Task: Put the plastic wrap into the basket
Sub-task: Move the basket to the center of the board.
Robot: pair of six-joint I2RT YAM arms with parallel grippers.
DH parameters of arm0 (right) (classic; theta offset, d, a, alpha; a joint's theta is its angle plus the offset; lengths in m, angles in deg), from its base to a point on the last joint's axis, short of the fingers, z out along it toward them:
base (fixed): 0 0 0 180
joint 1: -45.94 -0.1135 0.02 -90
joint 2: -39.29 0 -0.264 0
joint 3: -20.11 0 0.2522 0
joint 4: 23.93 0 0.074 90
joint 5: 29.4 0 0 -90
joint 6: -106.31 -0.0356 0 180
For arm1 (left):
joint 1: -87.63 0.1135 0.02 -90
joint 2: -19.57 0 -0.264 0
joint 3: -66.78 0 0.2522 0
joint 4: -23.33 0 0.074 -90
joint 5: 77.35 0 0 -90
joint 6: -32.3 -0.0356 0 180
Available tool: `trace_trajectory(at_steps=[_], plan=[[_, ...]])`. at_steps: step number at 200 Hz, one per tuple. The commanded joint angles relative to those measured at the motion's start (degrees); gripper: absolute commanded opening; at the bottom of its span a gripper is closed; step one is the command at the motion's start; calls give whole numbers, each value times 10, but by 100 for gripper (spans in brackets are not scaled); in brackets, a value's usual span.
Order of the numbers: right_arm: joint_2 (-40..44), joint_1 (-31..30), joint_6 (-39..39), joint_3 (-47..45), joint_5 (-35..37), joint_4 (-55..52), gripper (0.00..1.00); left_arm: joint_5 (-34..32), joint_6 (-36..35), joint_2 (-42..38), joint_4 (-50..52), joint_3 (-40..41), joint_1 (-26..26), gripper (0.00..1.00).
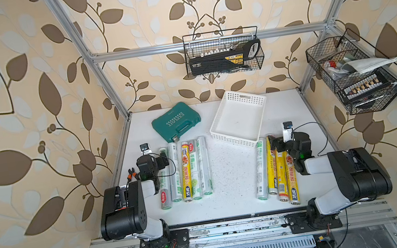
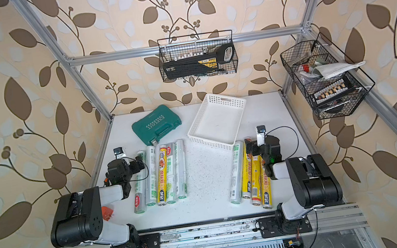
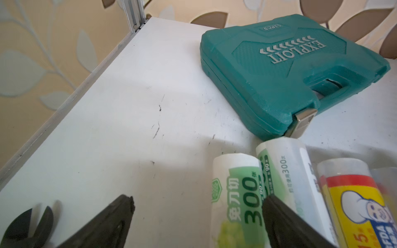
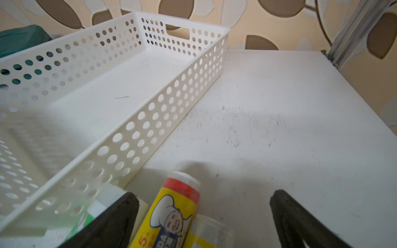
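Our left fingers (image 3: 120, 212) are spread as wide as they go and hold nothing. In the left wrist view the end of a silvery-white roll of plastic wrap with green print (image 3: 236, 189) shows between them. Our right fingers (image 4: 124, 208) are parted just as far and grip nothing, with the red-banded end of a yellow roll of plastic wrap bearing a chef figure (image 4: 178, 206) between them. We cannot tell whether either pair touches its roll. Black-jawed cutting pliers (image 3: 28, 225) lie on the white bench (image 3: 129, 107) beside the left wrist, toward the bench's left edge. In both top views we see a left group of five rolls (image 1: 186, 171) lying side by side by the left arm, one yellow among silvery-white ones. A right group of four rolls (image 1: 281, 176) lies by the right arm, three yellow and one silvery-white. All nine rest on the bench, outside the shallow white rectangular plastic basket with perforated sides (image 1: 238, 118). The basket sits at an angle just beyond the right group, its near wall close to the far ends of those rolls. A teal plastic tool case (image 1: 176, 122) lies flat behind the left group, its metal latch near one roll's far end. Two black wire baskets (image 1: 222, 51) hang on the aluminium frame above.
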Motion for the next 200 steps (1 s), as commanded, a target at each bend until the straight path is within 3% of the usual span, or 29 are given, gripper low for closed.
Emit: trace_trajectory(at_steps=[1,103,123,135,164,177,200], plan=[[-1,-3,-5,7,8,13,99,11,-10,2,-10,-8,5,99],[-1,-3,-5,7,7,11,99,11,-9,3,-11,-8,5,99],[11,-2,-21,-1,49,20,99,9,-9,-2,-17,-4,5,99],[35,-1,-30,-6,63,11,99,4,-6,-22,29,-18,3,99],[101,0,-43,22,108,-94,99,-54,-6,-119,119,-38,-17,99],[138,0,-54,51,118,-169,99,-99,31,-159,180,-59,-29,99],[185,2,-206,153,192,-392,99,-104,149,-204,348,-139,-32,99]])
